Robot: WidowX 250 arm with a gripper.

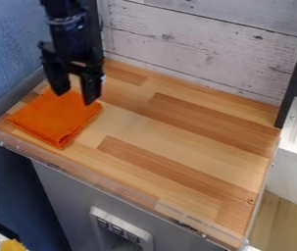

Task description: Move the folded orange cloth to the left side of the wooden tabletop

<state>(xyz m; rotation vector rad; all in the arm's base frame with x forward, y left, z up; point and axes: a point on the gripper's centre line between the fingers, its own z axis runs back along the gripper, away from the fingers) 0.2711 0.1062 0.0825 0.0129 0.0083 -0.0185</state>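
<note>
**Black two-finger pincer, spread wide, over the far right part of the orange cloth**

Your black two-finger pincer [76, 88] hangs down at the far left of the scene. Its two fingers are wide apart, with a big gap between them, and they pinch nothing. You can see some orange through the gap.

Look for the folded orange cloth [54, 120]. It lies flat at the left end of the striped light-and-dark wooden top [167, 127]. From your pincer, most of the cloth lies to the near side and a bit to the left. Your fingertips line up with its far right part, not with its middle. You cannot tell how high they are above it, or if they touch it.

The cloth is close to a square, so you get no clear long way and short way. It sits straight, with one edge along the near side. The line from one fingertip to the other runs roughly the same way as its near edge.

You have just this one arm by the cloth. A clear plastic rim [111, 188] runs along the near side, and a whitish plank wall [196, 46] stands on the far side.
</note>
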